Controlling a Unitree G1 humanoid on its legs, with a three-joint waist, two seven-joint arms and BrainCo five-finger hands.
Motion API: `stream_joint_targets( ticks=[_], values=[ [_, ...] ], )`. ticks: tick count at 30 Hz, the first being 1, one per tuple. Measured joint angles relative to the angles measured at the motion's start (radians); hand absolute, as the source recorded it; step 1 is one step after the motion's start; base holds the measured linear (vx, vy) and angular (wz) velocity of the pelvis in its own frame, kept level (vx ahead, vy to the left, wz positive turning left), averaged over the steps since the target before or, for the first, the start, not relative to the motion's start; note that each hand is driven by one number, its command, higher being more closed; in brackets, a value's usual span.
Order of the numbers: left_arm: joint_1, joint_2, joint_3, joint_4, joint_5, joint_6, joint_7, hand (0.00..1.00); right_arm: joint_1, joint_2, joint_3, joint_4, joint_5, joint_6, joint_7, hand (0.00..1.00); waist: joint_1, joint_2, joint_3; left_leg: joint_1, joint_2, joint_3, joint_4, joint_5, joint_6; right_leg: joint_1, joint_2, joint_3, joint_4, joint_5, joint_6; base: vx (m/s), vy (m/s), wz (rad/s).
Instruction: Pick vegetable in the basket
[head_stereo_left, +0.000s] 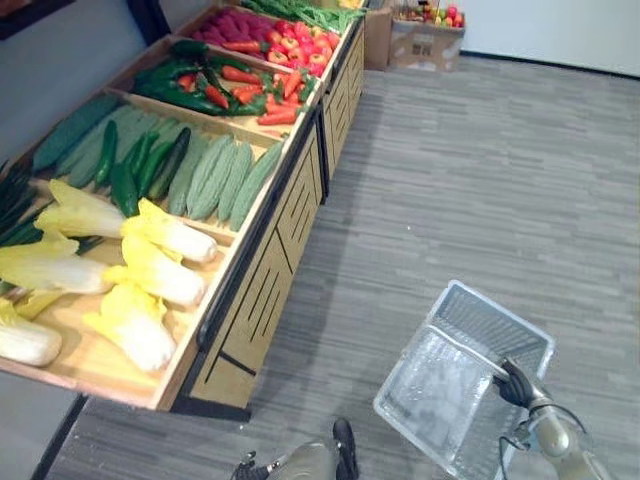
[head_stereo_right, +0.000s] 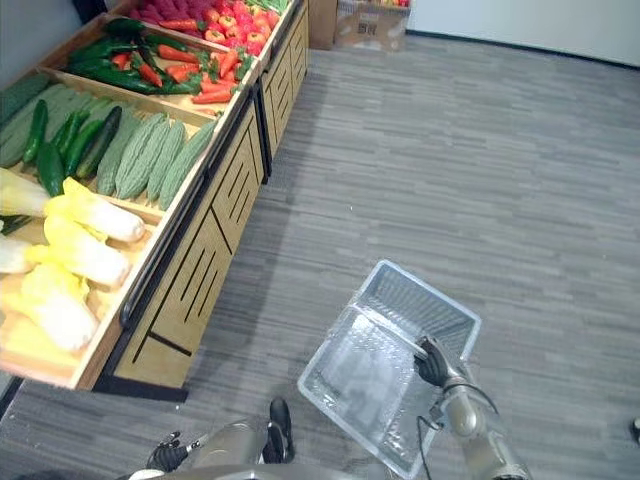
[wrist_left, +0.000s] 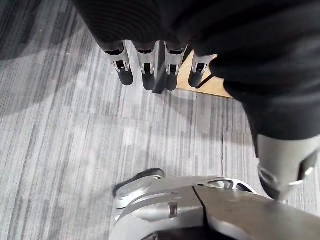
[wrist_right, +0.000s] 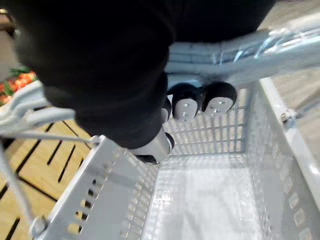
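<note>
1. Out in front of the long slanted wooden produce stand (head_stereo_left: 262, 262), over the grey plank-patterned floor (head_stereo_left: 480, 170), hangs a translucent white plastic mesh shopping basket (head_stereo_left: 478, 311), clear of the stand's slatted front panels.
2. The robot's right hand (head_stereo_left: 514, 384) has its fingers (wrist_right: 186, 106) curled tight round the basket's pale grey tubular handle (wrist_right: 245, 46). The wrist view looks past them down into the perforated basket walls.
3. The left hand (wrist_left: 146, 61) hangs with its fingers straight and side by side, holding nothing. They point down at the floor, and an edge of tan wood shows just past their tips.
4. The vegetables all lie in the stand's compartments:
   - In the stand's nearest compartment are pale yellow-and-white leafy cabbages (head_stereo_left: 152, 272), lying on their sides in a loose cluster.
   - One compartment further along the stand, dark green smooth cucumbers (head_stereo_left: 124, 178) lie beside a row of pale green ridged gourds (head_stereo_left: 215, 177). The gourds are the closer to the stand's front edge.
   - Beyond those, red and green peppers (head_stereo_left: 215, 88) are mixed with orange carrots (head_stereo_left: 278, 116).
   - The stand's farthest compartments hold red produce too small to name.
5. Past the stand's far end sits a brown cardboard box (head_stereo_left: 425, 42) on the floor.
</note>
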Motion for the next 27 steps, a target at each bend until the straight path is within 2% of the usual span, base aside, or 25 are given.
stream_joint_targets(
  ticks=[1, 2, 3, 4, 5, 6, 7, 8, 9, 10, 12, 13, 14, 15, 16, 17, 19, 20, 21, 23, 25, 26, 27],
  values=[
    [0.0, 0.002, -0.017, -0.005, 0.0, 0.001, 0.0, 0.0, 0.003, 0.003, 0.001, 0.0, 0.0, -0.003, 0.0, 1.0, -0.005, -0.001, 0.002, 0.065, -0.011, -0.042, -0.018, -0.011, 0.002, -0.053, -0.005, -0.018, 0.153, -0.019, -0.031, 0.48, 0.087, 0.72],
    [0.0, 0.003, -0.021, -0.01, 0.0, 0.001, 0.0, 0.0, 0.005, 0.007, 0.001, 0.001, 0.001, -0.003, 0.0, 1.0, -0.008, 0.001, 0.003, 0.098, -0.013, -0.067, -0.032, -0.016, 0.004, -0.076, -0.001, -0.029, 0.203, -0.047, -0.076, 0.57, 0.067, 0.97],
    [0.0, 0.004, -0.026, -0.019, 0.0, 0.0, 0.001, 0.0, 0.011, 0.012, 0.003, 0.001, 0.0, -0.003, -0.002, 1.0, -0.018, 0.008, 0.004, 0.154, -0.013, -0.113, -0.063, -0.021, 0.006, -0.12, 0.015, -0.056, 0.238, -0.109, -0.162, 0.44, -0.002, 1.12],
    [-0.002, 0.005, -0.027, -0.023, -0.001, 0.0, 0.003, 0.0, 0.016, 0.013, 0.01, 0.001, 0.0, -0.003, -0.001, 1.0, -0.026, 0.01, 0.004, 0.2, -0.014, -0.159, -0.09, -0.023, 0.005, -0.162, 0.02, -0.091, 0.201, -0.177, -0.204, 0.43, -0.022, 1.17],
    [-0.003, 0.004, -0.028, -0.026, -0.001, 0.001, 0.003, 0.0, 0.02, 0.014, 0.011, 0.001, 0.0, -0.003, 0.0, 1.0, -0.03, 0.011, 0.005, 0.217, -0.014, -0.185, -0.098, -0.023, 0.005, -0.176, 0.021, -0.109, 0.157, -0.213, -0.209, 0.4, -0.061, 1.27],
    [-0.009, 0.002, -0.027, -0.03, -0.004, 0.0, 0.005, 0.0, 0.026, 0.014, 0.011, 0.009, 0.0, -0.003, 0.0, 1.0, -0.031, 0.011, 0.005, 0.24, -0.015, -0.228, -0.1, -0.024, 0.005, -0.202, 0.022, -0.134, 0.022, -0.258, -0.219, 0.39, -0.095, 1.25],
    [-0.014, 0.002, -0.028, -0.031, -0.006, -0.001, 0.006, 0.0, 0.023, 0.015, 0.011, 0.03, 0.001, -0.002, 0.0, 1.0, -0.029, 0.011, 0.004, 0.252, -0.014, -0.275, -0.095, -0.024, 0.004, -0.218, 0.036, -0.125, -0.147, -0.263, -0.219, 0.39, -0.119, 1.26],
    [-0.017, 0.001, -0.028, -0.031, -0.008, -0.001, 0.006, 0.0, 0.023, 0.015, 0.009, 0.041, 0.001, -0.002, 0.0, 1.0, -0.029, 0.013, 0.002, 0.254, -0.009, -0.303, -0.09, -0.029, -0.005, -0.219, 0.048, -0.106, -0.24, -0.26, -0.214, 0.39, -0.174, 1.39],
    [-0.022, 0.0, -0.028, -0.035, -0.01, -0.003, 0.006, 0.0, 0.025, 0.015, 0.005, 0.06, 0.001, 0.001, 0.0, 1.0, -0.031, 0.016, 0.001, 0.25, 0.0, -0.355, -0.072, -0.051, -0.026, -0.216, 0.073, -0.041, -0.437, -0.243, -0.191, 0.3, -0.176, 1.21],
    [-0.025, 0.0, -0.028, -0.038, -0.011, -0.003, 0.006, 0.0, 0.025, 0.015, 0.005, 0.073, 0.001, 0.001, 0.0, 1.0, -0.029, 0.013, 0.0, 0.245, 0.002, -0.383, -0.062, -0.063, -0.034, -0.215, 0.078, 0.0, -0.526, -0.232, -0.182, 0.37, -0.271, 1.47],
    [-0.025, 0.003, -0.023, -0.038, -0.018, -0.003, 0.007, 0.0, 0.013, 0.015, -0.006, 0.137, 0.002, 0.002, 0.0, 1.0, -0.016, -0.005, 0.001, 0.235, 0.014, -0.483, -0.012, -0.124, -0.076, -0.209, 0.075, 0.149, -0.739, -0.206, -0.143, 0.37, -0.349, 1.28],
    [-0.024, 0.005, -0.019, -0.037, -0.018, -0.003, 0.007, 0.0, 0.01, 0.017, -0.008, 0.152, 0.002, 0.001, 0.0, 1.0, -0.015, -0.009, 0.001, 0.234, 0.018, -0.507, 0.002, -0.14, -0.09, -0.198, 0.071, 0.167, -0.767, -0.201, -0.135, 0.36, -0.422, 1.3],
    [-0.008, 0.011, -0.013, -0.037, -0.02, -0.003, 0.007, 0.0, 0.015, 0.031, -0.031, 0.183, 0.002, -0.001, 0.0, 1.0, -0.012, -0.026, -0.002, 0.232, 0.023, -0.554, 0.03, -0.171, -0.119, -0.165, 0.062, 0.2, -0.801, -0.198, -0.13, 0.35, -0.475, 1.49],
    [0.001, 0.024, 0.005, -0.034, -0.022, -0.003, 0.007, 0.0, 0.023, 0.044, -0.056, 0.22, 0.003, 0.0, 0.0, 1.0, -0.013, -0.045, -0.007, 0.233, 0.033, -0.596, 0.054, -0.207, -0.153, -0.136, 0.044, 0.186, -0.796, -0.138, -0.062, 0.39, -0.609, 1.6],
    [-0.001, 0.013, 0.016, -0.024, -0.031, -0.003, 0.007, 0.0, 0.022, 0.046, -0.081, 0.249, 0.003, 0.006, 0.0, 1.0, -0.015, -0.036, -0.003, 0.229, 0.053, -0.617, 0.066, -0.215, -0.167, -0.127, 0.048, 0.147, -0.774, -0.116, -0.057, 0.31, -0.518, 1.45],
    [0.004, -0.012, 0.023, -0.019, -0.05, -0.004, 0.005, 0.0, 0.015, 0.045, -0.125, 0.288, 0.003, 0.016, 0.001, 1.0, -0.011, -0.01, -0.015, 0.211, 0.091, -0.621, 0.081, -0.21, -0.178, -0.125, 0.07, 0.087, -0.748, -0.145, -0.092, 0.3, -0.458, 1.17],
    [0.022, -0.037, 0.077, -0.011, -0.072, -0.004, 0.007, 0.0, -0.015, 0.038, -0.16, 0.349, 0.006, 0.019, 0.001, 1.0, 0.006, 0.029, -0.023, 0.195, 0.162, -0.621, 0.082, -0.156, -0.232, -0.126, 0.112, 0.004, -0.67, -0.19, -0.144, 0.3, -0.463, 0.89],
    [0.027, -0.042, 0.093, -0.004, -0.094, -0.004, 0.007, 0.0, -0.025, 0.038, -0.161, 0.366, 0.006, 0.022, 0.001, 1.0, 0.007, 0.03, -0.023, 0.187, 0.173, -0.622, 0.084, -0.14, -0.244, -0.124, 0.118, -0.013, -0.658, -0.199, -0.157, 0.23, -0.457, 0.81],
    [0.031, -0.056, 0.134, 0.004, -0.13, -0.002, 0.009, 0.0, -0.038, 0.039, -0.174, 0.41, 0.013, 0.027, 0.0, 1.0, 0.005, 0.031, -0.024, 0.151, 0.189, -0.621, 0.109, -0.09, -0.247, -0.096, 0.12, -0.074, -0.665, -0.212, -0.178, 0.13, -0.358, 0.96],
    [0.03, -0.068, 0.171, 0.002, -0.144, -0.002, 0.012, 0.0, -0.035, 0.044, -0.204, 0.448, 0.024, 0.035, 0.0, 1.0, -0.001, 0.03, -0.023, 0.119, 0.197, -0.603, 0.12, -0.029, -0.254, -0.057, 0.108, -0.143, -0.688, -0.22, -0.192, 0.1, -0.294, 1.18],
    [0.028, -0.072, 0.198, 0.002, -0.168, -0.001, 0.022, 0.0, -0.019, 0.056, -0.253, 0.479, 0.034, 0.047, -0.001, 1.0, -0.015, 0.019, -0.017, 0.099, 0.23, -0.454, 0.086, 0.049, -0.262, 0.003, 0.096, -0.237, -0.738, -0.223, -0.198, 0.06, -0.251, 1.29],
    [0.025, -0.073, 0.201, 0.0, -0.167, -0.001, 0.033, 0.0, -0.009, 0.062, -0.274, 0.488, 0.046, 0.052, -0.003, 1.0, -0.021, 0.022, -0.018, 0.096, 0.245, -0.356, 0.066, 0.067, -0.257, 0.018, 0.092, -0.274, -0.752, -0.224, -0.199, 0.0, -0.172, 1.28],
    [0.014, -0.074, 0.203, -0.002, -0.167, -0.001, 0.048, 0.0, -0.005, 0.067, -0.294, 0.507, 0.061, 0.054, -0.011, 1.0, -0.028, 0.032, -0.016, 0.094, 0.266, -0.21, 0.039, 0.077, -0.248, 0.029, 0.092, -0.319, -0.767, -0.223, -0.201, -0.05, -0.138, 1.18]
  ],
)
